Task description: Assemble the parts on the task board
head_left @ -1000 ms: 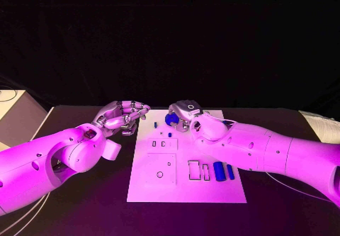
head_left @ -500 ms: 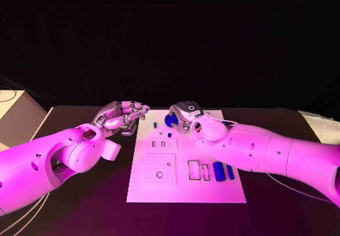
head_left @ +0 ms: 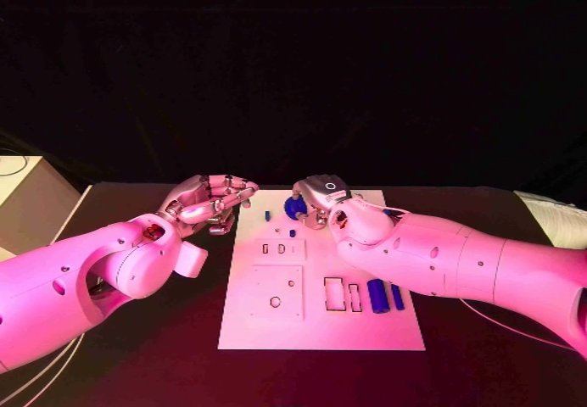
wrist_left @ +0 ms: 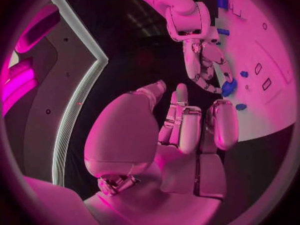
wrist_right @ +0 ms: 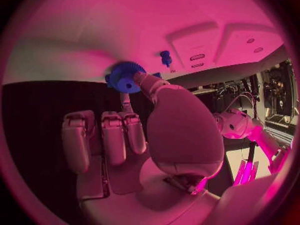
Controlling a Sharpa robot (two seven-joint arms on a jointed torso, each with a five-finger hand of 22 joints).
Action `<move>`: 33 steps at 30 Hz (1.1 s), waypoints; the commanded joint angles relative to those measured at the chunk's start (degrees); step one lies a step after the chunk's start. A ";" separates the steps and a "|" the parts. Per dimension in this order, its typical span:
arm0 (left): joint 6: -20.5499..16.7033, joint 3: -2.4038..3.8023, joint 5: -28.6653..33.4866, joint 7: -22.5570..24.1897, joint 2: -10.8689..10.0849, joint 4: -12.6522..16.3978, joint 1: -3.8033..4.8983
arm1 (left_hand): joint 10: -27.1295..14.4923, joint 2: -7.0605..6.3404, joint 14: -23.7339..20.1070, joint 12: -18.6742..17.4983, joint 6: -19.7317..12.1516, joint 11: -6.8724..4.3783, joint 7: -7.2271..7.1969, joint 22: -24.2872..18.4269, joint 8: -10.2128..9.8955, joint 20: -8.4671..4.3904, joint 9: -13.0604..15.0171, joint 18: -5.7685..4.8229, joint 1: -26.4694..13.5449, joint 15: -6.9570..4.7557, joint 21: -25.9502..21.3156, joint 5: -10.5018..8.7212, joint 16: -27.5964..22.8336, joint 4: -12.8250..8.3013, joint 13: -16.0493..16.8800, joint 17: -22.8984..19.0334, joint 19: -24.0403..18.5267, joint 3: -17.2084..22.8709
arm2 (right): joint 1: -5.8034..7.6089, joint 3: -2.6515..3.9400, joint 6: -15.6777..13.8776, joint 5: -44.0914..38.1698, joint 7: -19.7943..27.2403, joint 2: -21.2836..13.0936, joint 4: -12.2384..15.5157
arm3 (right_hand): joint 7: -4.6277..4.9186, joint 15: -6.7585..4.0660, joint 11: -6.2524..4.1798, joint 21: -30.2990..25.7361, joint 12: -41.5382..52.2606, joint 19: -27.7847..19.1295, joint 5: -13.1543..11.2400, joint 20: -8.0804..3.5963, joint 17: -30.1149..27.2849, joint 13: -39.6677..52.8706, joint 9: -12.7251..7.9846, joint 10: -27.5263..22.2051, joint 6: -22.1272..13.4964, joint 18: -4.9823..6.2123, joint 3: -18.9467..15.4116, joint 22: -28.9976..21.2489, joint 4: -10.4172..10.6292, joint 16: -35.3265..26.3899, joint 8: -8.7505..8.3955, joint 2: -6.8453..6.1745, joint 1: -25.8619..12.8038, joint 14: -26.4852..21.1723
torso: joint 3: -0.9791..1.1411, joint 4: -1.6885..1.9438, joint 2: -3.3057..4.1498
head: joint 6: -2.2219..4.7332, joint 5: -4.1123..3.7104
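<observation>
The white task board (head_left: 321, 326) lies in the middle of the black table. At its far end my right hand (head_left: 321, 197) pinches a blue gear (head_left: 295, 206) between thumb and a finger; the right wrist view shows the thumb tip against the gear (wrist_right: 125, 77). Whether the gear rests on the board or is lifted, I cannot tell. A small blue peg (head_left: 268, 216) stands left of the gear, and another small blue piece (head_left: 293, 231) lies nearer. A blue cylinder (head_left: 378, 295) and a blue bar (head_left: 396, 296) lie near my right forearm. My left hand (head_left: 210, 203) hovers off the board's left edge, fingers curled, holding nothing.
The board carries a raised square plate with a hole (head_left: 277, 291) and empty rectangular slots (head_left: 334, 292). A pale box (head_left: 25, 199) stands at the table's left edge. A white object (head_left: 556, 216) lies at the right edge.
</observation>
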 commanded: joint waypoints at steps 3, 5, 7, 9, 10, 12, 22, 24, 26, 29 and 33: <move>0.92 0.04 -0.01 0.23 0.06 0.16 -0.01 | 0.11 -0.01 0.04 -0.23 -0.28 0.02 -0.04 -0.05 0.34 -0.01 0.10 0.20 -0.39 0.19 -0.20 -0.06 -0.24 0.04 -0.06 3.03 -0.27 0.45 | -0.23 -0.15 0.86 -0.23 -0.78 0.17 -0.39 | 0.16 -0.34 -0.27 -0.12 0.12 4.68 -0.21 -0.44 14.89 15.08 -0.08 5.97 0.15 -0.77 0.44 13.53 -0.21 0.17 -0.12 0.20 -0.42 5.92 | 0.01 0.06 0.01 | 0.04 -0.14; 0.91 0.04 -0.02 0.23 0.04 0.17 -0.01 | 0.11 -0.01 0.04 -0.23 -0.28 0.02 -0.04 -0.05 0.34 -0.01 0.10 0.20 -0.39 0.19 -0.20 -0.06 -0.24 0.04 -0.06 3.03 -0.27 0.45 | -0.23 -0.15 0.75 -0.15 -0.55 0.25 -0.46 | 0.37 -0.23 -0.08 -0.31 0.12 4.53 -0.29 -0.38 14.74 15.08 -0.52 5.97 -1.15 -0.71 0.53 13.36 -0.32 0.12 -1.40 -0.06 -0.71 5.89 | 0.01 0.05 0.02 | 0.04 -0.15; 0.89 0.04 -0.02 0.21 0.02 0.18 -0.01 | 0.11 -0.01 0.04 -0.23 -0.28 0.02 -0.04 -0.05 0.34 -0.01 0.10 0.20 -0.39 0.19 -0.20 -0.06 -0.24 0.04 -0.06 3.03 -0.27 0.45 | -0.23 -0.15 0.76 0.27 -0.13 0.31 -0.54 | 0.06 -0.35 -0.27 -0.36 0.12 4.50 -0.86 -0.41 14.74 15.08 -1.23 5.97 -3.77 -0.70 -0.13 13.33 -0.26 0.11 -3.66 -0.61 -1.31 5.89 | -0.02 0.02 0.01 | 0.06 -0.18; 0.86 0.04 -0.02 0.20 0.00 0.20 -0.01 | 0.11 -0.01 0.04 -0.23 -0.28 0.02 -0.04 -0.05 0.34 -0.01 0.10 0.20 -0.39 0.19 -0.20 -0.06 -0.24 0.04 -0.06 3.03 -0.27 0.45 | -0.23 -0.15 0.90 0.68 0.29 0.33 -0.60 | -0.19 -0.51 -0.49 -0.49 0.12 4.40 -1.78 -0.53 14.71 15.08 -1.64 5.97 -5.52 -0.66 -1.30 13.23 -0.03 0.10 -5.15 -0.82 -1.68 5.88 | -0.02 0.01 0.01 | 0.06 -0.17; 0.85 0.04 -0.02 0.20 -0.01 0.20 -0.01 | 0.11 -0.01 0.04 -0.23 -0.28 0.02 -0.04 -0.05 0.34 -0.01 0.10 0.20 -0.39 0.19 -0.20 -0.06 -0.24 0.04 -0.06 3.03 -0.27 0.45 | -0.23 -0.15 0.97 0.94 0.53 0.32 -0.63 | -0.25 -0.58 -0.57 -0.56 0.12 4.35 -2.78 -0.60 14.62 15.08 -1.73 5.97 -5.83 -0.64 -2.17 13.17 0.22 0.07 -5.58 -0.80 -1.85 5.86 | -0.03 0.00 0.00 | 0.05 -0.17; 0.83 0.04 -0.02 0.19 -0.03 0.22 0.00 | 0.11 -0.01 0.04 -0.23 -0.28 0.02 -0.04 -0.05 0.34 -0.01 0.10 0.20 -0.39 0.19 -0.20 -0.06 -0.24 0.04 -0.06 3.03 -0.27 0.45 | -0.22 -0.15 1.14 1.44 0.92 0.27 -0.67 | -0.19 -0.57 -0.51 -0.66 0.12 4.29 -3.54 -0.64 14.67 15.08 -1.74 5.97 -5.80 -0.62 -4.52 13.11 1.16 0.09 -6.10 -0.65 -2.28 5.87 | -0.03 0.02 0.00 | 0.04 -0.17; 0.71 0.03 -0.03 0.11 -0.13 0.26 0.00 | 0.10 -0.04 0.02 -0.26 -0.34 0.01 -0.04 -0.09 0.38 0.00 0.11 0.21 -0.44 0.19 -0.23 -0.06 -0.30 0.03 -0.22 2.99 -0.30 0.53 | -0.22 -0.15 1.92 3.36 2.27 -0.15 -0.59 | 0.05 -0.37 -0.32 -0.87 0.12 4.19 -4.07 -0.49 14.59 15.08 -1.52 5.97 -4.58 -0.57 -10.08 13.01 4.73 0.05 -6.78 0.97 -2.08 5.85 | 0.00 0.02 0.01 | -0.01 -0.17; 0.69 0.03 -0.03 0.09 -0.14 0.26 0.00 | 0.10 -0.04 0.02 -0.26 -0.34 0.01 -0.04 -0.09 0.38 0.00 0.11 0.21 -0.44 0.19 -0.23 -0.06 -0.30 0.03 -0.22 2.99 -0.30 0.53 | -0.22 -0.15 1.89 3.56 2.43 -0.25 -0.46 | 0.08 -0.35 -0.29 -0.85 0.12 4.21 -3.79 -0.46 14.63 15.08 -1.42 5.97 -4.04 -0.58 -10.23 13.04 5.10 0.06 -6.67 1.20 -1.93 5.86 | 0.03 0.01 0.00 | -0.05 -0.19; 0.69 0.03 -0.04 0.07 -0.14 0.26 0.00 | 0.10 -0.04 0.02 -0.26 -0.34 0.01 -0.04 -0.09 0.38 0.00 0.11 0.21 -0.44 0.19 -0.23 -0.06 -0.30 0.03 -0.22 2.99 -0.30 0.53 | -0.22 -0.14 1.74 3.71 2.55 -0.37 -0.27 | 0.09 -0.35 -0.27 -0.82 0.12 4.25 -3.61 -0.45 14.63 15.08 -1.33 5.97 -3.58 -0.59 -10.21 13.07 5.35 0.07 -6.53 1.45 -1.81 5.86 | 0.04 0.00 0.00 | -0.05 -0.17; 0.67 0.03 -0.04 0.04 -0.14 0.24 0.00 | 0.10 -0.04 0.02 -0.26 -0.34 0.01 -0.04 -0.09 0.38 0.00 0.11 0.21 -0.44 0.19 -0.23 -0.06 -0.30 0.03 -0.22 2.99 -0.30 0.53 | -0.22 -0.14 1.48 3.97 2.76 -0.60 0.01 | 0.09 -0.34 -0.27 -0.82 0.12 4.25 -3.49 -0.45 14.67 15.08 -1.30 5.97 -3.42 -0.59 -10.18 13.08 5.45 0.08 -6.50 1.58 -1.73 5.87 | 0.05 0.01 0.01 | -0.02 -0.15; 0.65 0.03 -0.04 0.01 -0.16 0.23 0.00 | 0.09 -0.03 -0.03 -0.27 -0.35 0.02 -0.04 -0.27 0.39 0.00 0.11 0.25 -0.44 0.19 -0.30 -0.06 -0.37 0.03 -0.24 2.90 -0.42 0.55 | -0.22 -0.14 1.71 4.92 3.26 -1.15 0.67 | 0.16 -0.33 -0.21 -0.78 0.12 4.30 -2.82 -0.43 14.68 15.08 -1.08 5.97 -2.14 -0.61 -10.12 13.14 6.65 0.09 -6.21 2.22 -2.09 5.88 | 0.02 0.05 -0.02 | -0.01 -0.16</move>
